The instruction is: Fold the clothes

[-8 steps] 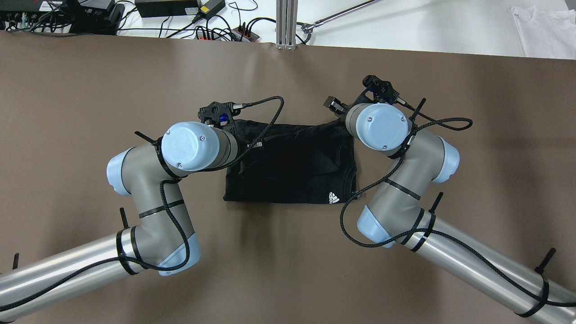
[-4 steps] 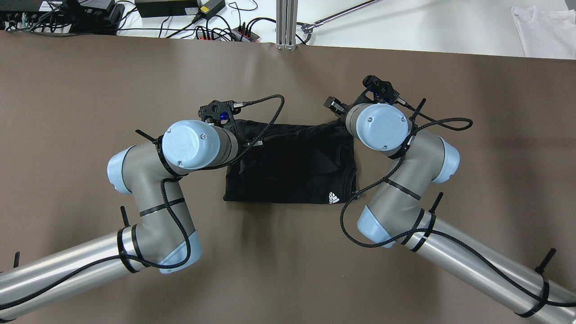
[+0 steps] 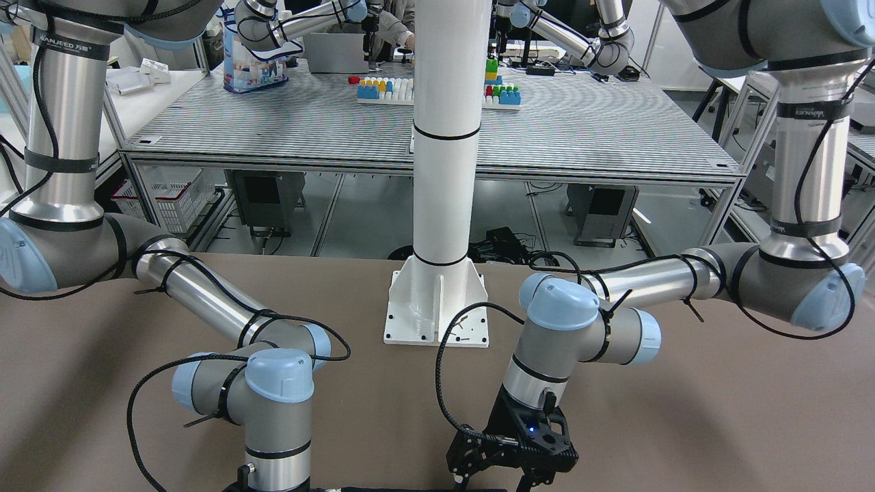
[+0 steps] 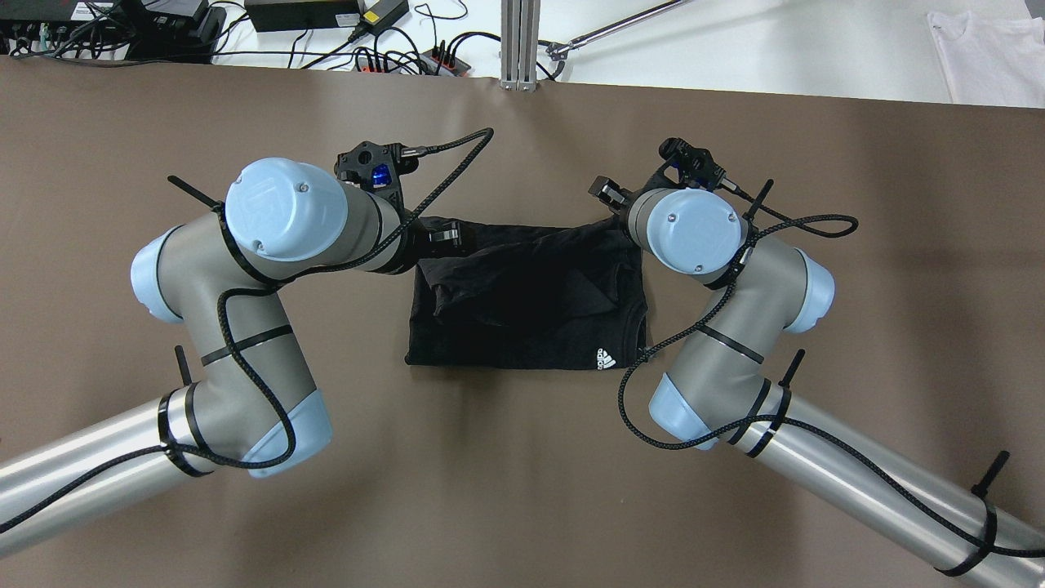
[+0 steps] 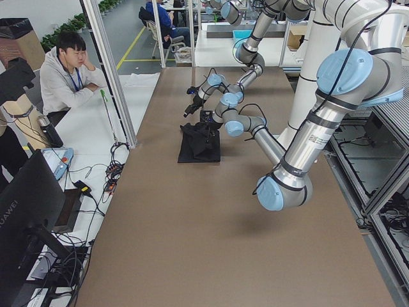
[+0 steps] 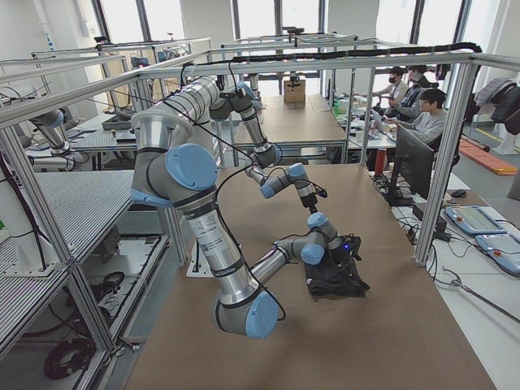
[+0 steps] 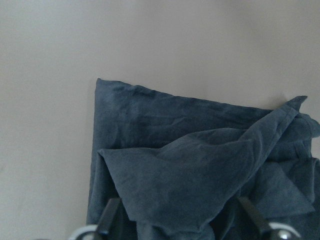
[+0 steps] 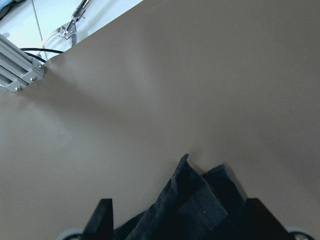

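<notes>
The clothes (image 4: 531, 310) are one black folded piece lying mid-table, with a small white logo (image 4: 604, 358) near the front right corner. The top layer is rumpled. My left gripper (image 7: 177, 202) hangs above the far left part of the clothes (image 7: 175, 130). Its fingers (image 7: 112, 215) stand wide apart and nothing is pinched between them; it also shows from the front (image 3: 509, 471). My right gripper (image 8: 180, 207) sits low at the far right corner. Its fingers (image 8: 102, 215) are spread, and a bunched peak of the clothes (image 8: 195, 210) rises between them.
The brown table (image 4: 522, 490) has bare surface all around the clothes. A white pillar base (image 3: 436, 307) stands at the robot side. An aluminium post (image 4: 518, 41), cables (image 4: 326, 24) and a white garment (image 4: 992, 49) lie past the far edge. A seated person (image 5: 64, 70) is beside the table.
My left arm has risen and drawn back towards the far left, uncovering more of the left edge of the clothes. The clothes lie as before. The right arm has not moved.
</notes>
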You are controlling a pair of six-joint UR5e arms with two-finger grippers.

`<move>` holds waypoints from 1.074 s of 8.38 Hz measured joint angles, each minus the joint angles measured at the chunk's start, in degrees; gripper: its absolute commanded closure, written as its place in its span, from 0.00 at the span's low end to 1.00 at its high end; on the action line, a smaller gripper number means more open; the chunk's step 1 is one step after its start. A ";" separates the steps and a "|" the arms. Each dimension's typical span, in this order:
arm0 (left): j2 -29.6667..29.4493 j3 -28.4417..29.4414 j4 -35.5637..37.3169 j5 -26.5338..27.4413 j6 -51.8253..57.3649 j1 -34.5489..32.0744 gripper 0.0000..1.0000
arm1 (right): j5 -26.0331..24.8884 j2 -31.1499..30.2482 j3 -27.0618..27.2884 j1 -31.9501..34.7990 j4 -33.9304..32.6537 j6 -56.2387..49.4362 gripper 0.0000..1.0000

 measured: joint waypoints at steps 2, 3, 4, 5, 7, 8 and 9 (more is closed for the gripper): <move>0.52 0.92 0.47 6.92 0.27 5.50 0.03 | 0.02 -0.09 -0.09 0.00 0.00 -0.34 0.06; 0.44 1.81 0.51 8.27 0.73 6.44 0.02 | 0.03 -0.12 -0.11 0.00 0.00 -0.49 0.06; 0.37 2.77 0.42 8.83 1.64 6.37 0.02 | 0.03 -0.14 -0.10 0.00 0.00 -0.55 0.06; 0.27 3.87 0.25 9.04 2.34 5.65 0.12 | 0.03 -0.15 -0.09 0.00 0.00 -0.57 0.06; -1.74 7.02 0.04 9.09 2.84 3.80 0.92 | 0.03 -0.16 -0.07 0.00 0.00 -0.58 0.06; -3.47 8.94 0.02 9.08 2.87 3.24 1.00 | 0.03 -0.16 -0.07 0.00 0.00 -0.58 0.06; -4.64 10.10 -0.01 9.00 2.92 2.91 1.00 | 0.02 -0.16 -0.07 0.00 0.00 -0.59 0.06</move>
